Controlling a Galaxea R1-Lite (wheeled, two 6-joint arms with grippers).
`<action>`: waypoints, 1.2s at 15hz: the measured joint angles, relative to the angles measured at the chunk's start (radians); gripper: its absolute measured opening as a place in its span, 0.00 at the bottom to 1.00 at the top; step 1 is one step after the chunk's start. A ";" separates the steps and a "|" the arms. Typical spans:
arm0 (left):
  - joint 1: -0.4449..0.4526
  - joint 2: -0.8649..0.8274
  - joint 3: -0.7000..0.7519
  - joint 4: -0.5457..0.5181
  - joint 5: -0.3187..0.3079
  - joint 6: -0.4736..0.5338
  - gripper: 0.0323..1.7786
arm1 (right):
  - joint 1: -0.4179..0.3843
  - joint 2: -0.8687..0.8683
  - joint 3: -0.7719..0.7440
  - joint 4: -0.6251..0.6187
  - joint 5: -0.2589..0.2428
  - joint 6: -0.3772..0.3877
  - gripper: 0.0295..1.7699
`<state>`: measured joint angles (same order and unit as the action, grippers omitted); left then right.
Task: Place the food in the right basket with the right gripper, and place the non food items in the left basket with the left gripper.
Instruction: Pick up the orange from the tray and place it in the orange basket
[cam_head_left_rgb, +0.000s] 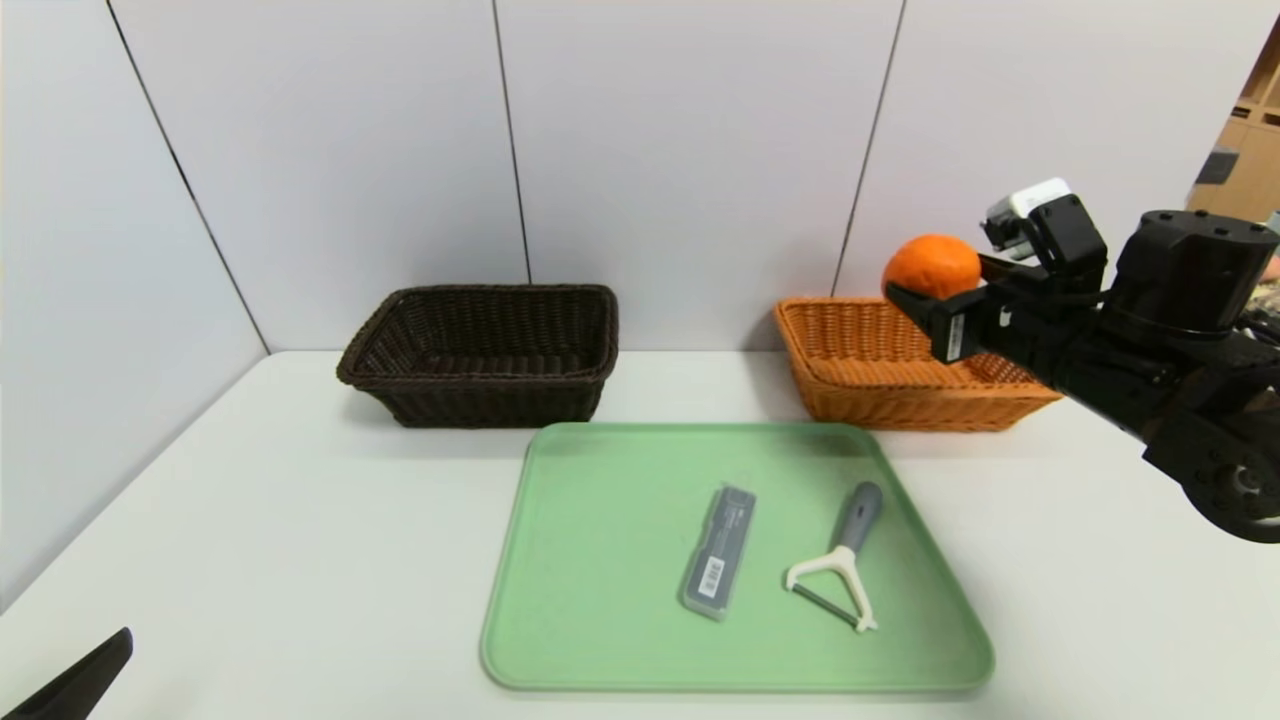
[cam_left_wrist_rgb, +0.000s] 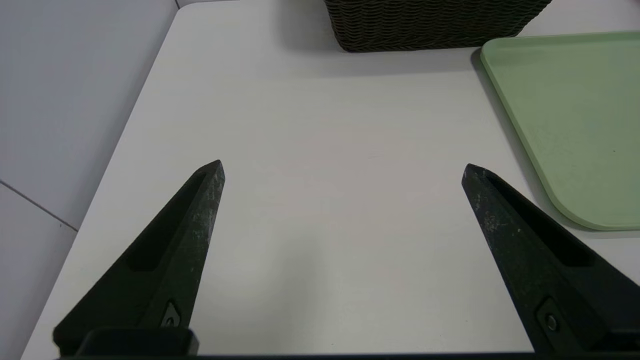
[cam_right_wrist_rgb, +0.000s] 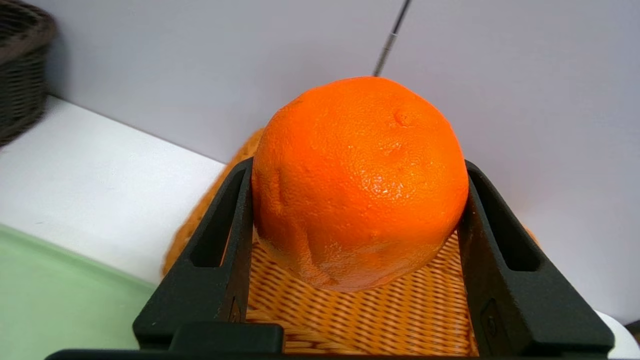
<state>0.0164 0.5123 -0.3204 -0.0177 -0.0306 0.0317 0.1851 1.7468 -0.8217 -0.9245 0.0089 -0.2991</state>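
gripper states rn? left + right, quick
Left tool: open, empty, parked low over the table.
Right tool: closed on the orange, held above the orange basket.

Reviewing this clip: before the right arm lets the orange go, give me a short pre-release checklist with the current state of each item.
1. Orange held between the right gripper's fingers: ok.
2. Orange over the orange basket: ok in the right wrist view, which shows weave directly beneath; in the head view it sits just above the rim.
3. Low enough for a gentle drop: cannot tell.
4. Basket interior free of other items: cannot tell, partly hidden.
5. Left gripper open and parked over bare table, away from the green tray: ok.
6. Peeler and grey case on the tray, awaiting the dark basket: ok.
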 joint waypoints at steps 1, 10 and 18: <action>0.000 0.000 0.000 0.000 0.000 0.000 0.95 | -0.014 0.012 -0.013 0.003 0.001 0.000 0.63; 0.000 -0.009 0.003 0.001 0.000 0.000 0.95 | -0.113 0.135 -0.274 0.327 -0.027 0.065 0.63; 0.000 -0.012 0.009 0.001 -0.001 0.000 0.95 | -0.114 0.193 -0.397 0.633 -0.069 0.099 0.63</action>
<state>0.0164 0.5006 -0.3117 -0.0162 -0.0321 0.0321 0.0715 1.9396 -1.2185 -0.2919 -0.0596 -0.2004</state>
